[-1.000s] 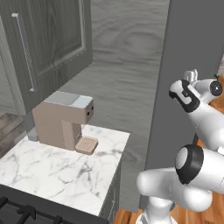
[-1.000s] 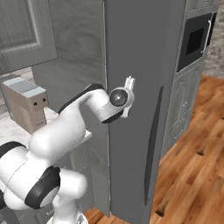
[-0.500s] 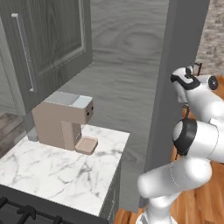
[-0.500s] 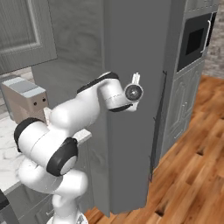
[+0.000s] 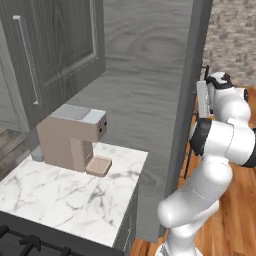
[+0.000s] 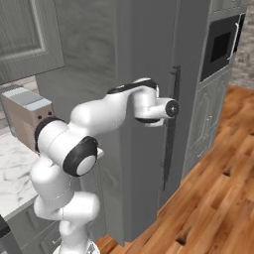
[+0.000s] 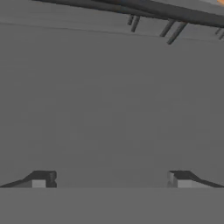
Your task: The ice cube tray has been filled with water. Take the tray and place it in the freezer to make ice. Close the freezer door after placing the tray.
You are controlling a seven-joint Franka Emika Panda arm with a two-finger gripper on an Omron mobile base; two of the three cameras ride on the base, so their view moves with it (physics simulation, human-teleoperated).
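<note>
The freezer [image 6: 149, 59] stands tall and dark grey at the counter end, not quite shut, with no readable brand or label on its front. The freezer door [image 7: 109, 100] is a plain grey slab carrying a slim black vertical handle [image 6: 171, 129]. A beige coffee machine [image 5: 72, 137] sits on the marble counter [image 5: 60, 200]. The gripper [image 7: 109, 181] faces the door panel close up, beside the handle, fingertips [image 7: 41, 180] spread wide apart, holding nothing.

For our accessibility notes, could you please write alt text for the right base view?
The white arm reaches its gripper to the nearly closed dark grey freezer door, beside its slim black bar handle. A built-in oven and wood floor lie right.
</note>
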